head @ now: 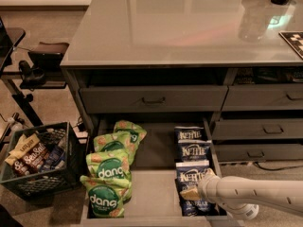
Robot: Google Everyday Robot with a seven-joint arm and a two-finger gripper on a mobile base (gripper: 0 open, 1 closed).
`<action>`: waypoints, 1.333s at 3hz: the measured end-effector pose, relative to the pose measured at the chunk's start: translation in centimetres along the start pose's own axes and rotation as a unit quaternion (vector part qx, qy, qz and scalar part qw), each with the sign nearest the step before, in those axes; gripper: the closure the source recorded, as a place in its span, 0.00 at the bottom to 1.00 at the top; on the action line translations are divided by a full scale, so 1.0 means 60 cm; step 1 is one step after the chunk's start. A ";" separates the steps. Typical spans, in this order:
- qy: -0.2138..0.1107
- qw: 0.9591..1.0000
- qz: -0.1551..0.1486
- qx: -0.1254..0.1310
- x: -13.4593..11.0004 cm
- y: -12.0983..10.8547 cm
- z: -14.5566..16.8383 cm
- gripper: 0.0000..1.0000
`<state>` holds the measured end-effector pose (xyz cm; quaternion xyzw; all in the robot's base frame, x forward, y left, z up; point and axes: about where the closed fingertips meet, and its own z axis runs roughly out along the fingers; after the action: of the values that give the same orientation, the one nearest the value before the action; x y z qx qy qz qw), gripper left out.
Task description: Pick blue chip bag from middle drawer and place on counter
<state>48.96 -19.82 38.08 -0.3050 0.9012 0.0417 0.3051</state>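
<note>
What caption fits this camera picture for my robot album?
Robot hand low over a blue chip bag in the open drawer, beside green bags.

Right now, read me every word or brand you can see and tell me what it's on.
"dang": green bags in the middle drawer.
"KETTLE": blue chip bags, same drawer.
Packets in the crate: lettering too blurred to read.
The pincer is at the frontmost blue chip bag.

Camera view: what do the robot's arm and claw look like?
The arm is a smooth off-white tube with a row of small dark dots along it and a rounded end. The claw, at the front right of the middle drawer, is tan and wedge-shaped.
</note>
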 end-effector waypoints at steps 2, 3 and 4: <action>0.000 1.000 0.000 0.000 0.000 0.000 0.000 0.65; 0.000 1.000 0.000 0.000 0.000 0.000 0.000 0.89; -0.003 1.000 -0.002 -0.005 -0.002 0.003 -0.004 1.00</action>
<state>48.83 -19.69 38.34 -0.3082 0.8994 0.0470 0.3064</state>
